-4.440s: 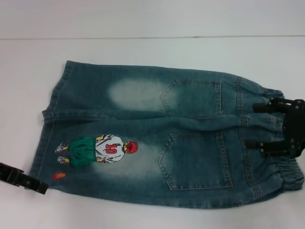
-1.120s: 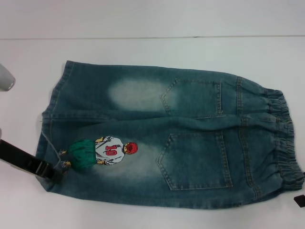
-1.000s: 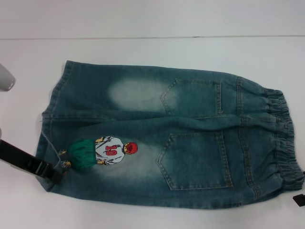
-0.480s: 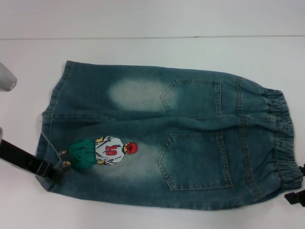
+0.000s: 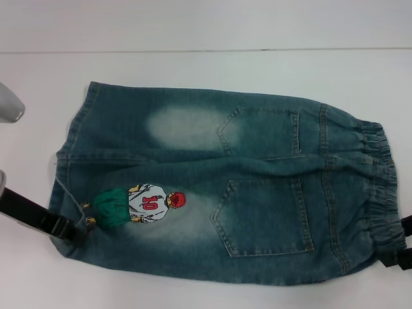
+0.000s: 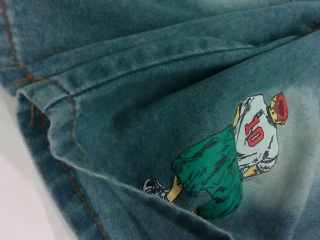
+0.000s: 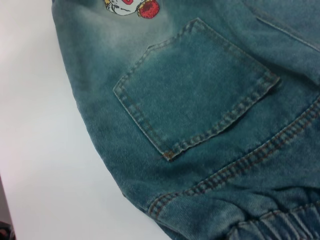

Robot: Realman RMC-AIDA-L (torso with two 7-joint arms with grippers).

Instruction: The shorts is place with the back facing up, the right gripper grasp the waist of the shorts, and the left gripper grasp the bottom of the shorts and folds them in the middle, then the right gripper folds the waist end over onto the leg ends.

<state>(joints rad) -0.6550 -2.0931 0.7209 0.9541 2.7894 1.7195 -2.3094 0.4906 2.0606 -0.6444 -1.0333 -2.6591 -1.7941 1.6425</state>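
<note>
The shorts (image 5: 212,187) lie flat, back up, with both patch pockets showing. The waist of the shorts (image 5: 381,174) is the ruffled band at the right, and the bottom of the shorts (image 5: 69,148) is the straight hems at the left. My left gripper (image 5: 67,232) is shut on the near leg's hem, and the denim bunches around it. The left wrist view shows that raised hem fold (image 6: 55,140) beside the embroidered player (image 6: 235,150). At the picture's right edge my right gripper (image 5: 403,242) stands open at the waist's near corner. Its wrist view shows a pocket (image 7: 195,90) and the elastic band (image 7: 280,225).
The shorts rest on a white table (image 5: 193,71) whose far edge runs across the top of the head view. Part of my left arm's silver-grey wrist (image 5: 9,106) shows at the left edge. A bare strip of table (image 7: 45,165) lies along the near side of the shorts.
My right gripper has come down from above the middle of the waistband to the waist's near corner. The left gripper has closed on the hem.
</note>
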